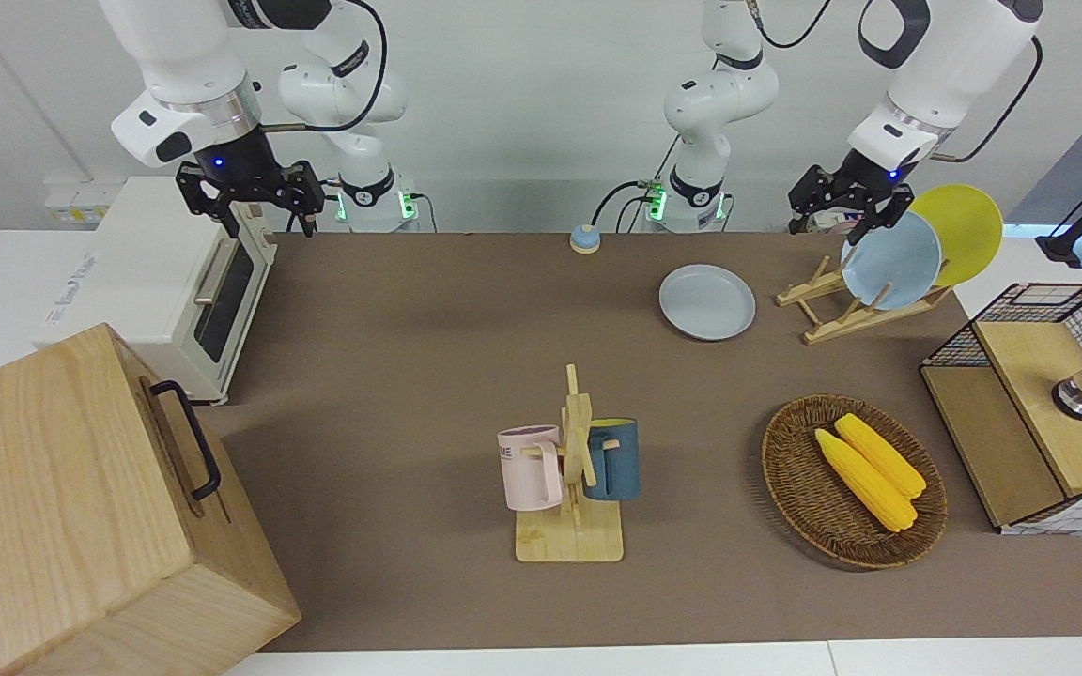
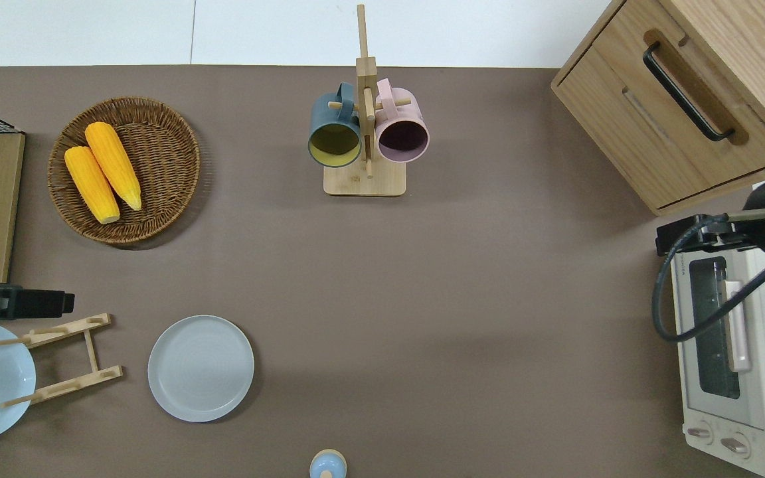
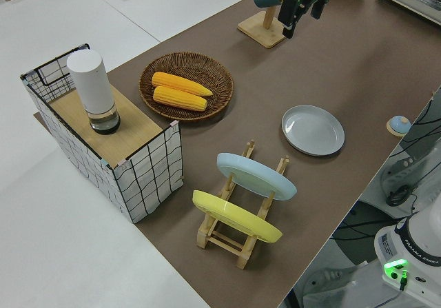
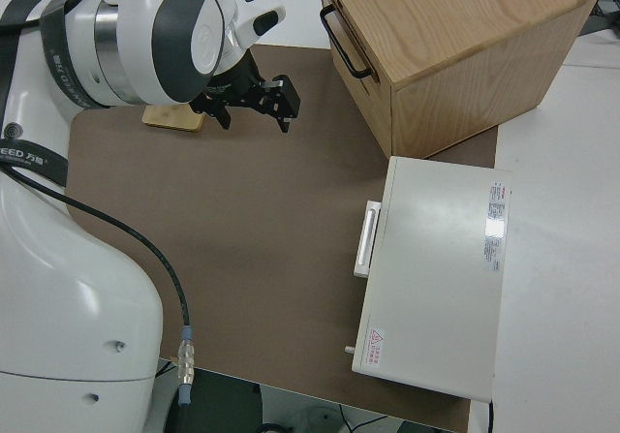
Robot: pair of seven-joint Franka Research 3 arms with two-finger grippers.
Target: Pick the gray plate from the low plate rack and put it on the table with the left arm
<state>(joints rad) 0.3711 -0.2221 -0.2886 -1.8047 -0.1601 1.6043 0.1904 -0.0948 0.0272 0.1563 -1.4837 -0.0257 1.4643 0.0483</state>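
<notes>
The gray plate (image 1: pixel 707 301) lies flat on the brown table (image 1: pixel 409 357), beside the low plate rack (image 1: pixel 832 305); it also shows in the overhead view (image 2: pixel 200 368). The rack (image 2: pixel 64 358) holds a light-blue plate (image 1: pixel 890 260) and a yellow plate (image 1: pixel 968 230) on edge. My left gripper (image 1: pixel 849 202) is open and empty, raised in the air, above the rack's end nearest the gray plate. My right gripper (image 1: pixel 250 202) is parked and open.
A wooden mug stand (image 1: pixel 571 488) with a pink and a blue mug stands mid-table. A wicker basket (image 1: pixel 771 451) holds two corn cobs. A wire box (image 1: pixel 1020 413), a toaster oven (image 1: pixel 156 282), a wooden drawer cabinet (image 1: pixel 62 507) and a small blue bell (image 1: pixel 584 238) line the edges.
</notes>
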